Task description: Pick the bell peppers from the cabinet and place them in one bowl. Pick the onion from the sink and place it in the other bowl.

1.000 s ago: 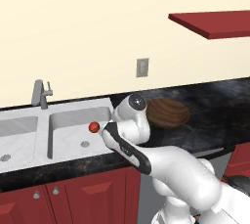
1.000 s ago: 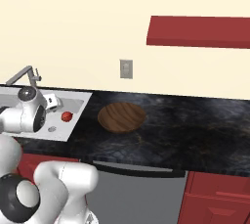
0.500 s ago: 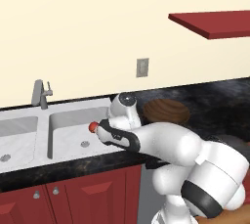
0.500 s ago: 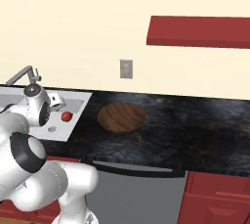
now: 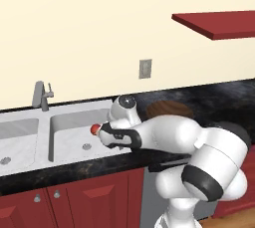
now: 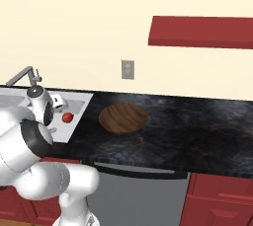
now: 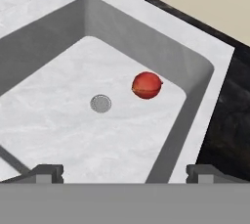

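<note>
Presently the gripper (image 7: 124, 171) hangs over the sink (image 7: 73, 32), jaws spread wide and empty, fingertips (image 7: 46, 171) at the lower edge of the hand view. The onion (image 7: 146, 85) lies on the basin floor right of centre, beside the drain (image 7: 100, 103). The dark wooden bowl (image 6: 123, 118) sits mid-frame on the counter (image 6: 197, 126), below the cabinet (image 6: 200, 31) at upper right.

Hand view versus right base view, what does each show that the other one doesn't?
The hand view alone shows the basin's round drain up close, with the open fingertips at the lower edge. The right base view alone shows the dark wooden bowl, the wall outlet, the faucet and the red cabinet. Both show the red onion in the sink.
</note>
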Robot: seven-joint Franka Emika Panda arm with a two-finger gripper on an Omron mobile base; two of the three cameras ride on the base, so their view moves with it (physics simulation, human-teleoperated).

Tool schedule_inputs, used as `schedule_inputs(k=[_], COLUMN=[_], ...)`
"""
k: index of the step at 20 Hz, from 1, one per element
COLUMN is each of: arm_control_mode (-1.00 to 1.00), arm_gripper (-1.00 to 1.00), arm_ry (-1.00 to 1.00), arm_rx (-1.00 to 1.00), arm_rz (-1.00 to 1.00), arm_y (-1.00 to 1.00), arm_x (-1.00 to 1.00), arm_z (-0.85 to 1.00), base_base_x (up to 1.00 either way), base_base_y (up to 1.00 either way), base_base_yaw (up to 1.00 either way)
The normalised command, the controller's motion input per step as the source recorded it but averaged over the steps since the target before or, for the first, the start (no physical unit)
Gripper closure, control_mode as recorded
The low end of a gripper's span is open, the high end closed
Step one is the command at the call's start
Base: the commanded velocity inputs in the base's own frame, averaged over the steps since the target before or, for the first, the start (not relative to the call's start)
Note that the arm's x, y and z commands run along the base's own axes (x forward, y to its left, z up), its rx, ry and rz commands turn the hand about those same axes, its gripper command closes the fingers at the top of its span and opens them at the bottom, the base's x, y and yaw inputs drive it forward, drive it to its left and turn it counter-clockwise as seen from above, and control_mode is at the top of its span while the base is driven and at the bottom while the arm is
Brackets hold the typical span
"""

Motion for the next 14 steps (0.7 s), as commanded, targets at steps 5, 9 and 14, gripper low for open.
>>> schedule_inputs(k=[5, 9, 14], arm_control_mode=[-1.0, -1.0, -1.0], arm_gripper=[-1.0, -1.0, -1.0], arm_ry=[0.01, 0.01, 0.01], arm_rx=[-0.01, -0.03, -0.03], arm_rz=[0.0, -0.01, -0.03], arm_y=[0.07, 0.15, 0.23], arm_x=[0.19, 0.39, 0.48], arm_z=[-0.12, -0.23, -0.17], base_base_x=[0.0, 0.0, 0.0], base_base_y=[0.0, 0.0, 0.0], base_base_yaw=[0.0, 0.0, 0.0])
